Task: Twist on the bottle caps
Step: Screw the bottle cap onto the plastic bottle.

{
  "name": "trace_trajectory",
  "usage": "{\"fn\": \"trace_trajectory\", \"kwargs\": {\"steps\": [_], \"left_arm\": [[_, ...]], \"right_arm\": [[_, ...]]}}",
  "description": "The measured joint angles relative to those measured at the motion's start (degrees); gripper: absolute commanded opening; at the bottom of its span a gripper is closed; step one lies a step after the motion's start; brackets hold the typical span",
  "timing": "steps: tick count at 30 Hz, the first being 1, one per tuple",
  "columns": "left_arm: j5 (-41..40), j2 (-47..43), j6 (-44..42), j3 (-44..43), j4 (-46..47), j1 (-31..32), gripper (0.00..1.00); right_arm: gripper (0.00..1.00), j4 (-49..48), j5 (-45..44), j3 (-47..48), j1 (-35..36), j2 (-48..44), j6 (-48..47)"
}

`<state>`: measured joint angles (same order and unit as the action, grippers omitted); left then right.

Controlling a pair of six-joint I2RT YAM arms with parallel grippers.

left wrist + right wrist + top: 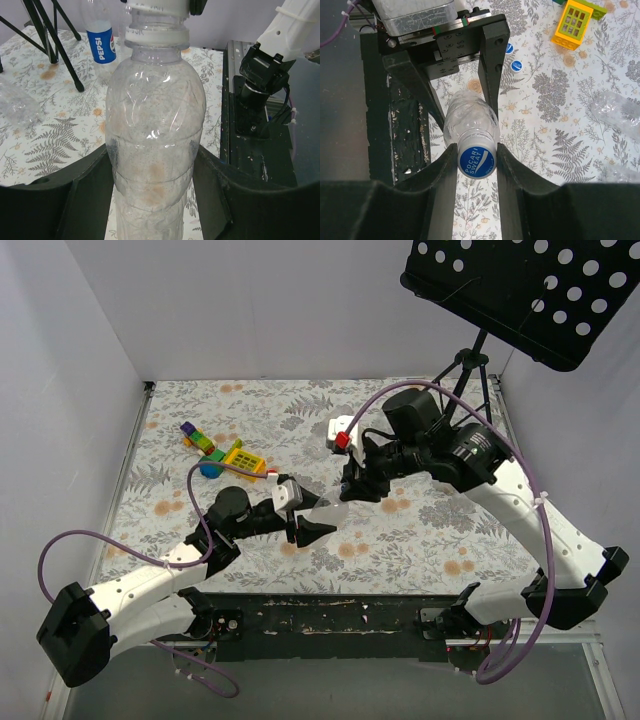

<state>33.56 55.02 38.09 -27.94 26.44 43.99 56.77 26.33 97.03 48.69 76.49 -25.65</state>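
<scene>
My left gripper (308, 527) is shut on the body of a clear label-free bottle (327, 508) and holds it tilted above the table. In the left wrist view the bottle (155, 125) fills the space between my fingers (75, 200), its cap (157, 12) at the top. My right gripper (352, 492) is shut on that cap. In the right wrist view both fingers press the sides of the blue-topped "Pocari Sweat" cap (476, 161), with the bottle (469, 120) behind it. Two loose blue caps (510, 48) (517, 66) lie on the cloth.
A Pepsi-labelled bottle (101, 42) stands beside black tripod legs (52, 42). Clear bottles lie on the cloth (620, 110) (15, 105). Colourful toy blocks (225, 452) sit at back left. A black perforated stand (525, 290) overhangs the back right corner.
</scene>
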Motion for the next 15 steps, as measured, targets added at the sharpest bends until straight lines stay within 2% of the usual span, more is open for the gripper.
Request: {"fn": "trace_trajectory", "kwargs": {"steps": [8,15], "left_arm": [[1.6,0.0,-3.7,-1.4,-5.5,0.0,0.09],[0.8,0.0,-3.4,-1.1,-5.0,0.0,0.1]], "right_arm": [[0.18,3.5,1.3,1.2,-0.3,2.1,-1.6],[0.18,2.5,1.1,0.8,-0.4,2.3,0.4]]}}
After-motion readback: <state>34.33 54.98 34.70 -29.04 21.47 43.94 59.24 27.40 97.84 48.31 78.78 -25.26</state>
